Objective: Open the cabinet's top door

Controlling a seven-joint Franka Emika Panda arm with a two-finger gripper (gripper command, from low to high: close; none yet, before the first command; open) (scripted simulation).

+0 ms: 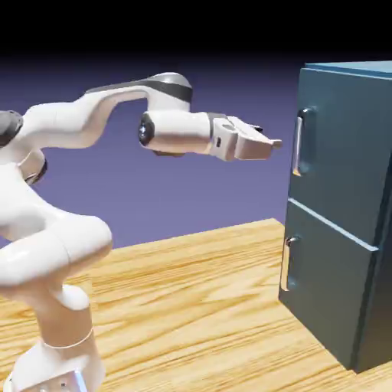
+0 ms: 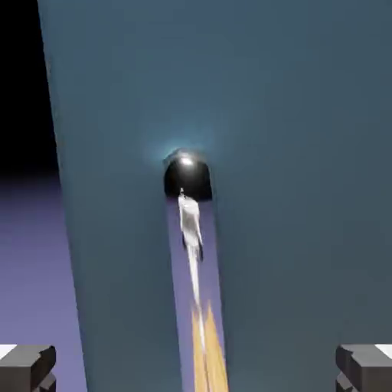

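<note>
The dark teal cabinet (image 1: pixel 360 70) stands at the right of the exterior view. Its top door (image 1: pixel 344 145) is flat and closed, with a long silver handle (image 1: pixel 298 142) at its left edge. My gripper (image 1: pixel 269 143) points sideways at that handle and stops a short gap before it, touching nothing. In the hand view the top door (image 2: pixel 306 191) fills most of the picture. The shiny handle (image 2: pixel 187 222) runs down the middle from a dark rounded end. My gripper (image 2: pixel 195 371) is open: the fingertips (image 2: pixel 27 367) stand wide apart at the bottom corners, with nothing between them.
Below the top door sits a shorter lower door (image 1: pixel 329 283) with its own small handle (image 1: pixel 289 264). The cabinet rests on a wooden table (image 1: pixel 199 306). The white arm (image 1: pixel 61 230) rises from the lower left.
</note>
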